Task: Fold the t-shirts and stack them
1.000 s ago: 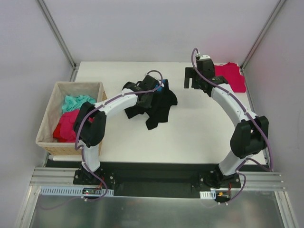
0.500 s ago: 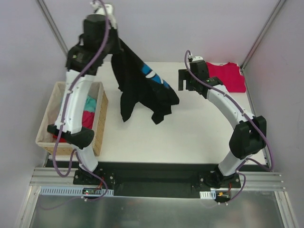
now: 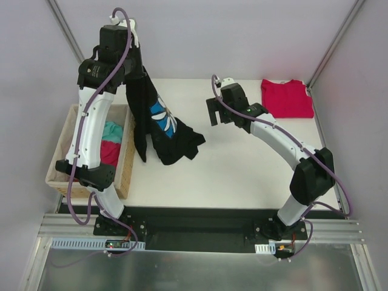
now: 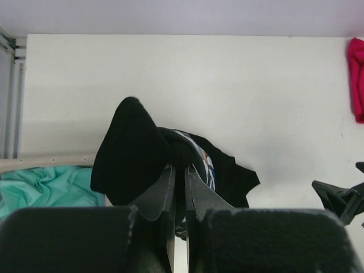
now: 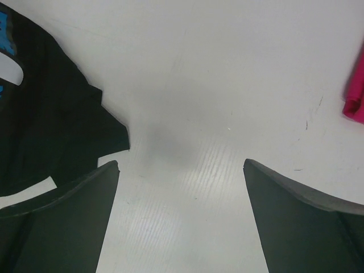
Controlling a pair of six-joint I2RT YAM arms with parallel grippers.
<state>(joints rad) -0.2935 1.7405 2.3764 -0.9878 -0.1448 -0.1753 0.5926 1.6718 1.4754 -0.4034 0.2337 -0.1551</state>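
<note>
The black t-shirt (image 3: 162, 124), with a blue and white print, hangs from my left gripper (image 3: 134, 71), which is raised high over the table's left side. Its lower part lies bunched on the table. In the left wrist view, my left gripper (image 4: 179, 168) is shut on a fold of the black t-shirt (image 4: 128, 151). My right gripper (image 3: 213, 113) hovers open over bare table, just right of the shirt. In the right wrist view, the right gripper (image 5: 182, 166) holds nothing, with the black t-shirt (image 5: 51, 119) at its left. A red t-shirt (image 3: 288, 98) lies flat at the back right corner.
A woven basket (image 3: 60, 182) stands at the table's left edge, under my left arm. It holds teal cloth (image 3: 113, 130) and red cloth (image 3: 109, 151). The cage's corner posts rise at the back left and back right.
My left arm has lifted the black t-shirt off the table and swung it left toward the basket. The right gripper has moved left, away from the red t-shirt, still open.
</note>
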